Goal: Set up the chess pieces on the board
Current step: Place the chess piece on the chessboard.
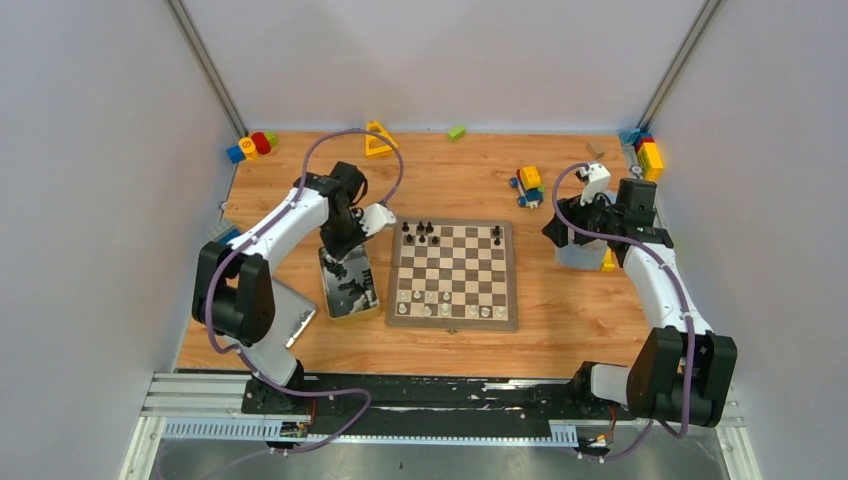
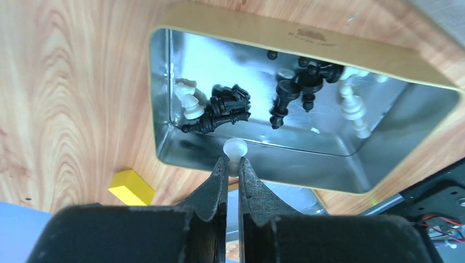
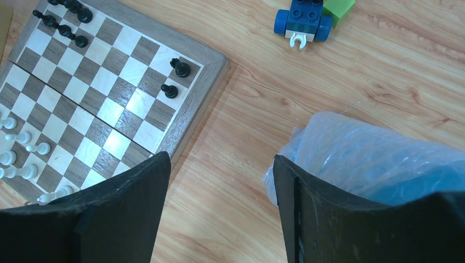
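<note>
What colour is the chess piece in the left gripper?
The piece is white, clearest in the left wrist view.

Left pincer (image 2: 233,162) pinches a white pawn (image 2: 234,147); right pincer (image 3: 220,159) gapes wide.

Pale grey walls (image 1: 450,60), light wooden tabletop (image 1: 570,335), metal corner posts (image 1: 204,60), aluminium rail (image 1: 200,405) at near edge

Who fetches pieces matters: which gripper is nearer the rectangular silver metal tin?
Left. The left gripper hangs over the tin, pinching a white chess piece; right gripper beyond the wooden chessboard.
</note>
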Motion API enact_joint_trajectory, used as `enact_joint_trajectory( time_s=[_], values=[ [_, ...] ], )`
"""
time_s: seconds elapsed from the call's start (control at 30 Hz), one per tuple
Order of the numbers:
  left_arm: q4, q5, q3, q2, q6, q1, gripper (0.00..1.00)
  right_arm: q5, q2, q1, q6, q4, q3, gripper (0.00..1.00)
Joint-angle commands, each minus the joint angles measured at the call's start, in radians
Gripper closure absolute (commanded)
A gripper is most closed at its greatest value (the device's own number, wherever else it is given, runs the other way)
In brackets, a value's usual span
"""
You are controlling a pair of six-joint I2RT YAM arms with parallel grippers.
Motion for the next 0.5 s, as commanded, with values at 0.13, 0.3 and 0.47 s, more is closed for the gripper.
enact_joint_trajectory(
  time_s=[0.13,0.3,0.47],
  values=[
    [-0.096,0.084,0.137,-0.081,-0.133,-0.175,0.94,-0.015,-0.002,-0.002,-0.017,0.014,0.042,0.30],
    [-0.104,0.077,0.249,-0.006,-0.205,-0.332,0.93,-0.007,-0.005,-0.002,-0.020,0.015,0.043,0.30],
    [-0.108,0.061,0.397,0.096,-0.235,-0.478,0.92,-0.004,-0.008,-0.002,-0.022,0.014,0.042,0.30]
  ],
)
